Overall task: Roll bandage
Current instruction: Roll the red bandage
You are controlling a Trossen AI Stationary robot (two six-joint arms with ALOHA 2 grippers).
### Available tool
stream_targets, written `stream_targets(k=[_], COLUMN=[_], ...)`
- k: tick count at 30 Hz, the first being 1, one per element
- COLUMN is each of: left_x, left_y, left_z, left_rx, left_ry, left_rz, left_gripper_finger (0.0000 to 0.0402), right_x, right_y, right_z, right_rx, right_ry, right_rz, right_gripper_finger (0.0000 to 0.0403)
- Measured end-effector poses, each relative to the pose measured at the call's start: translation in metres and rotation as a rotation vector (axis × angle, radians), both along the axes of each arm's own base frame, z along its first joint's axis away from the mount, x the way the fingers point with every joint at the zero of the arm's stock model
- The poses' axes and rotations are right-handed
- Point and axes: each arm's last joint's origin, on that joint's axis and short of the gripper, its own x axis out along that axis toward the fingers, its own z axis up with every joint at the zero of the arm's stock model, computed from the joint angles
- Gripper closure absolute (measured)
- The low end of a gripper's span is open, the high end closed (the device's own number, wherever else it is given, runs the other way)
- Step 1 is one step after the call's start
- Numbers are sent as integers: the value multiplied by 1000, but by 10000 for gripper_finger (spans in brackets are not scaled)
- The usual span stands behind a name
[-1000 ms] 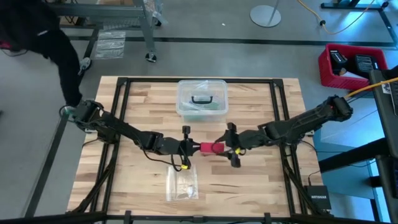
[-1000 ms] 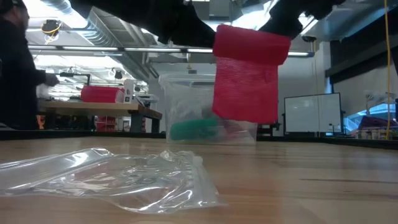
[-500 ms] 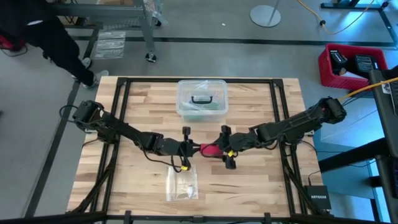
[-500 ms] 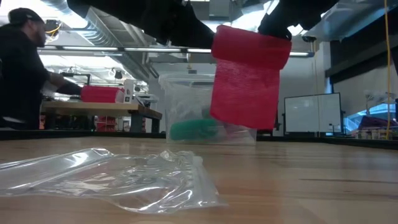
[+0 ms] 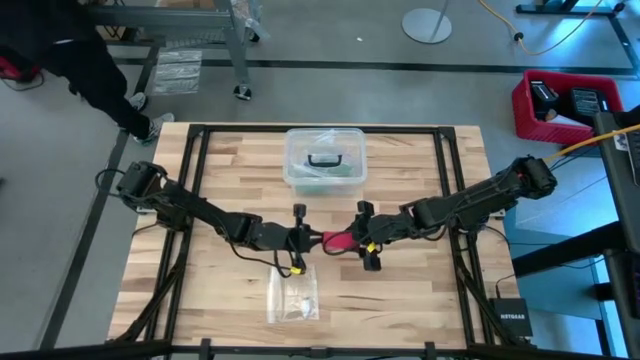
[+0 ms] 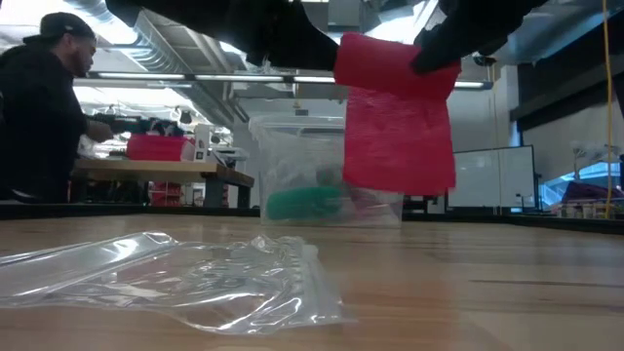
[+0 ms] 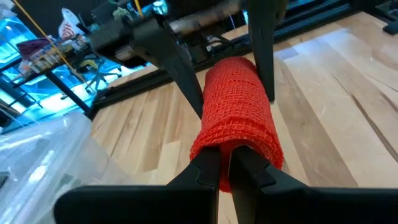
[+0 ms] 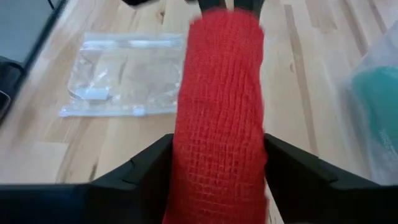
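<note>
The red bandage (image 5: 337, 240) is a short roll held in the air over the table's middle, between my two grippers. A loose flat tail (image 6: 400, 136) hangs below the roll (image 6: 390, 66). My left gripper (image 5: 303, 240) comes from the table's left and is shut on the roll's left end. My right gripper (image 5: 365, 238) comes from the table's right, its two fingers closed in on the sides of the roll's right end (image 8: 219, 124). My left gripper pinches the fabric at the roll's end face (image 7: 227, 148) between its two fingers (image 7: 208, 169), which are almost together. It comes nearly level from the table's left, along the roll's axis. The roll is lifted clear and lies about level. My right gripper has one finger (image 8: 146, 168) on each curved side of the roll, near its right end (image 8: 186, 155). The fingers slant down from the table's right and lie along the roll. The roll stays clear of the table, its tail hanging slack below.
A clear plastic box with a black handle (image 5: 324, 160) stands just beyond the grippers, with something green inside (image 6: 302, 203). A clear plastic bag (image 5: 292, 296) lies flat on the near side. A person (image 6: 39, 117) stands beyond the table's far left corner.
My right gripper has gone a little toward the table's left and down, sliding farther over the roll and tipping downward, and its fingers have drawn in on the roll. The hanging tail has swung and now hangs straighter. The left gripper has kept still.
</note>
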Motion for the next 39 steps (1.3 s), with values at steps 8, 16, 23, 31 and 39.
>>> stream_targets(k=[8, 16, 23, 31, 39], left_x=[-1, -4, -12, -28, -38], left_y=[-4, -10, -18, -26, -17], left_z=[0, -1, -5, 8, -4], left_rx=[-12, 14, 85, 67, -83], left_ry=[0, 15, 72, 81, 100], left_rz=[-5, -11, 77, 95, 127], left_gripper_finger=[377, 360, 359, 359, 359], right_x=[0, -1, -2, -1, -1], right_y=[0, 0, -1, -1, -1], right_z=[-1, -1, -3, -2, -2], right_rx=[-12, -15, -22, -19, -15], right_ry=[9, 12, 23, 17, 11], right_rz=[1, 4, -15, -14, -11], right_gripper_finger=[245, 258, 259, 257, 256])
